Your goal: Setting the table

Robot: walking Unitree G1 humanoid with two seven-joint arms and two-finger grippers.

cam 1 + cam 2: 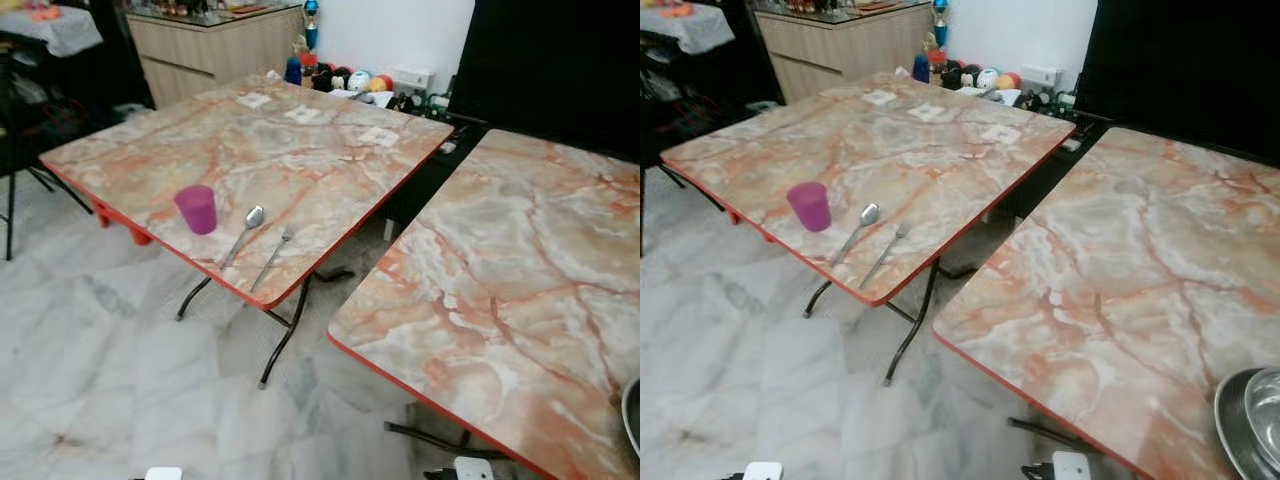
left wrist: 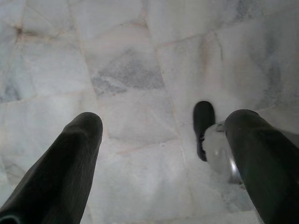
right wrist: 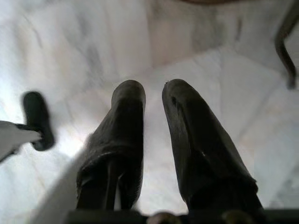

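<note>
Cup: a purple cup [image 1: 197,208] stands upright near the front edge of the left worktop [image 1: 300,150], just beside the cutlery on its left.
Spoon: a spoon [image 1: 246,232] lies beside the cup, bowl away from the front edge, handle running toward that edge.
Fork: a fork [image 1: 274,254] lies just right of the spoon and roughly parallel to it, its handle reaching almost to the front corner.
Metal bowls: stacked steel bowls [image 1: 1252,418] sit at the near right corner of the right worktop [image 1: 1140,260], cut off by the frame.
Key relation: the bowls lie on the robot's right, so the right arm is likely the nearer one to them; the place setting lies ahead on the left.
Left gripper [image 2: 163,154]: hangs low over the marble floor [image 2: 126,70], fingers spread wide, holding nothing.
Right gripper [image 3: 154,135]: also hangs toward the floor, fingers drawn nearly together with a narrow gap, empty.
Next step, as a judgement: a bowl probably has to go across to the setting, calling for a reach to the right.
</note>
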